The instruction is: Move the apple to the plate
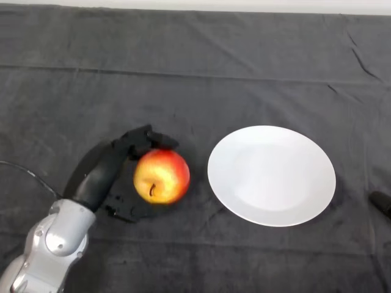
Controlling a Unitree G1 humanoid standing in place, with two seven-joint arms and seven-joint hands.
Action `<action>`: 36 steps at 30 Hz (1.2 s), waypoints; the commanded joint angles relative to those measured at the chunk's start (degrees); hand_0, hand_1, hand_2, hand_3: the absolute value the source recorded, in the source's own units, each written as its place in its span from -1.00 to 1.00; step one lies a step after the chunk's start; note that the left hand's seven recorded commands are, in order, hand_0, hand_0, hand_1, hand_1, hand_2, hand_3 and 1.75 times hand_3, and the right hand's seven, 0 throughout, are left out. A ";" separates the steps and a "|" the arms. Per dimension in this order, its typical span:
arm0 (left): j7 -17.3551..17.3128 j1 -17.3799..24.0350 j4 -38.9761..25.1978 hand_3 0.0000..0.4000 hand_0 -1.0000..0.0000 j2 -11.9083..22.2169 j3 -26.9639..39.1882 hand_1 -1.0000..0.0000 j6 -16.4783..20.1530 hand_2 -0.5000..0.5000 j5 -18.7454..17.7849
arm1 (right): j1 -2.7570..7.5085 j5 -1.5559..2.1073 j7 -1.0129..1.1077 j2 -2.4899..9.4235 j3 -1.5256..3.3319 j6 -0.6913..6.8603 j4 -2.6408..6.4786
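A red and yellow apple (162, 176) rests on the dark cloth, stem side facing up toward me, just left of the white plate (272, 175). My left hand (116, 168) wraps the apple from its left side: fingers curl over its far top edge and the thumb sits under its near side. The plate is round, bare and lies flat, a small gap away from the apple.
A dark cloth (201, 73) covers the whole table, with creases running across its far half. A small black object (381, 202) pokes in at the right edge, near the plate's right rim.
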 commanded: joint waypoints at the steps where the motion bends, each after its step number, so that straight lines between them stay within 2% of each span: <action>1: 1.22 -4.45 -2.48 1.00 -1.00 -0.54 -1.46 -1.00 0.64 0.00 0.71 | 1.15 0.59 -0.44 -0.33 -0.73 0.15 -2.08; 11: 3.01 -10.23 1.34 1.00 -1.00 -2.44 -5.45 -1.00 0.34 0.00 0.98 | 1.15 0.62 -0.45 -0.35 -0.72 0.16 -2.07; 21: 6.13 -16.06 10.50 1.00 -1.00 -5.77 -11.63 -1.00 -2.65 0.00 0.97 | 1.10 0.63 -0.39 -0.40 -0.71 0.18 -1.98; 28: 7.98 -19.06 16.65 1.00 -1.00 -7.75 -17.24 -1.00 -4.69 0.00 -0.23 | 1.05 0.63 -0.31 -0.45 -0.69 0.21 -1.85; 36: 8.48 -22.28 22.76 1.00 -1.00 -8.88 -22.57 -1.00 -7.21 0.00 -2.56 | 0.96 0.62 -0.18 -0.53 -0.66 0.23 -1.66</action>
